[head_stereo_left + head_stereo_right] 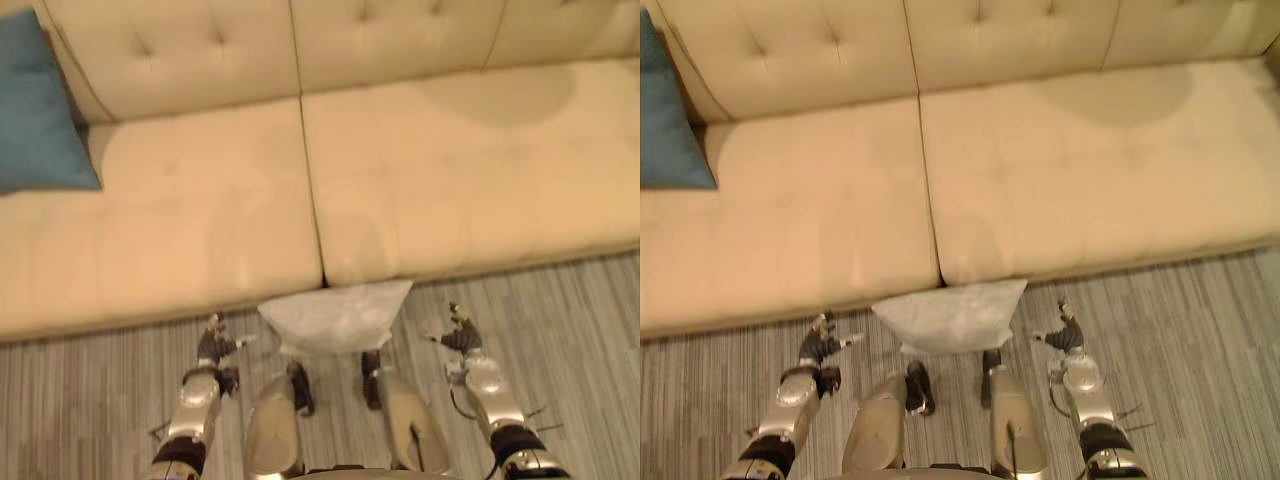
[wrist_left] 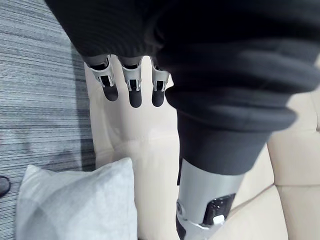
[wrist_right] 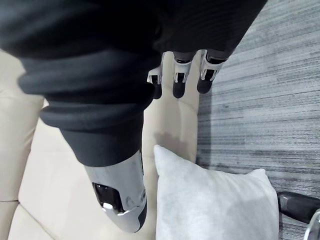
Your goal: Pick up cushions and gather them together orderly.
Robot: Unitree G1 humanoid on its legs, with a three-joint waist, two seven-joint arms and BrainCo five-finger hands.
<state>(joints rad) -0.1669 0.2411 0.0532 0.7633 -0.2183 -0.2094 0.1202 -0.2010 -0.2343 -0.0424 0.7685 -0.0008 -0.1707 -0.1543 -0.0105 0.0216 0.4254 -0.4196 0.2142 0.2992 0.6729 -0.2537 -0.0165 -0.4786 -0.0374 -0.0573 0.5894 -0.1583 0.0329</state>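
Beige sofa (image 1: 200, 230): grey cushion (image 1: 335, 315) on the floor against its front, between your left hand (image 1: 215, 345) and right hand (image 1: 458, 335), both straight-fingered and empty. Likely soft and light; clasp its two sides. Blue cushion (image 1: 40, 110) sits on the seat's left end

Left hand (image 1: 215, 345), right hand (image 1: 456, 336): low, apart, uncurled, empty.

You have a cream tufted leather sofa (image 1: 200, 230) standing on a grey striped carpet floor (image 1: 580, 330). On that floor a pale grey square fabric cushion (image 1: 335, 315) lies touching the sofa's front edge, just below the seam between its two seat pads. A teal-blue fabric cushion (image 1: 35, 110) sits on the seat at the sofa's left end.
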